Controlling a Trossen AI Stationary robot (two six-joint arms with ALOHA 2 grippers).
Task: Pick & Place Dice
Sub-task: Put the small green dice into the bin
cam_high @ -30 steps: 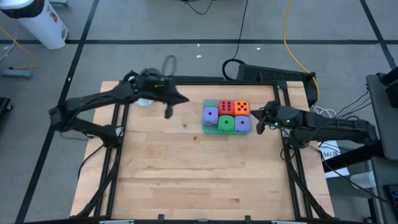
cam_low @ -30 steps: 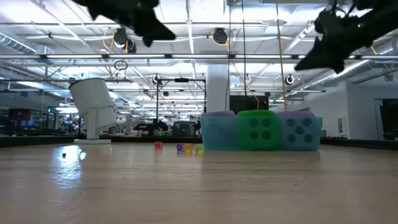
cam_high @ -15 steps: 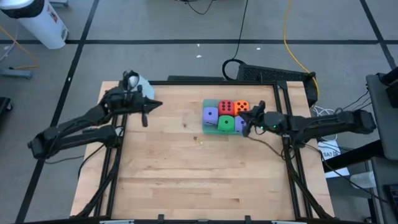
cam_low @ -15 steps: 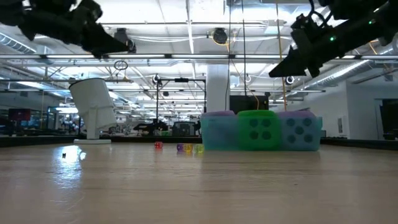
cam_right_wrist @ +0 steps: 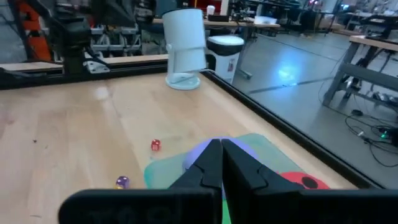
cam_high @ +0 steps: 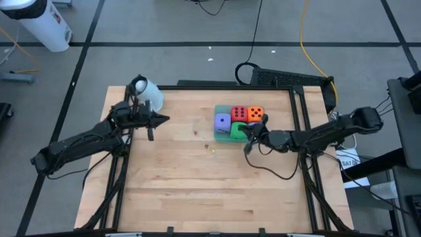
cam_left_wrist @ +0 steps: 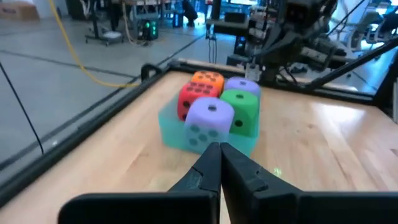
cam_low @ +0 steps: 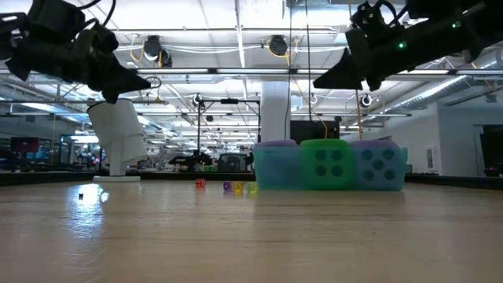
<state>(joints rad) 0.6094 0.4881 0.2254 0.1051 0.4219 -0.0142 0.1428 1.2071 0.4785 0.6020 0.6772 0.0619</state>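
Note:
Five dice sit packed together in an open translucent green box (cam_high: pixel 223 137) at the table's far middle. They are a purple die (cam_high: pixel 222 121), a red one (cam_high: pixel 239 112), an orange one (cam_high: pixel 255 113), a green one (cam_high: pixel 235 130) and a second purple one (cam_left_wrist: pixel 242 86). My right gripper (cam_high: pixel 245 131) hovers shut above the box's right part, well clear of the dice (cam_low: pixel 326 163) in the low view. It hides the second purple die from above. My left gripper (cam_high: pixel 164 120) hangs shut in the air at the far left, pointing toward the dice.
A white tilted cylinder (cam_high: pixel 146 92) stands at the far left corner. A few tiny coloured beads (cam_low: pixel 228 186) lie on the wood just left of the box. The near half of the table is bare wood, with dark frame rails (cam_high: pixel 118 171) along both sides.
My left gripper has drawn back toward the table's left edge and sunk lower, still shut. My right gripper has come in from the right edge toward the left, over the box's right side. The dice have not moved.

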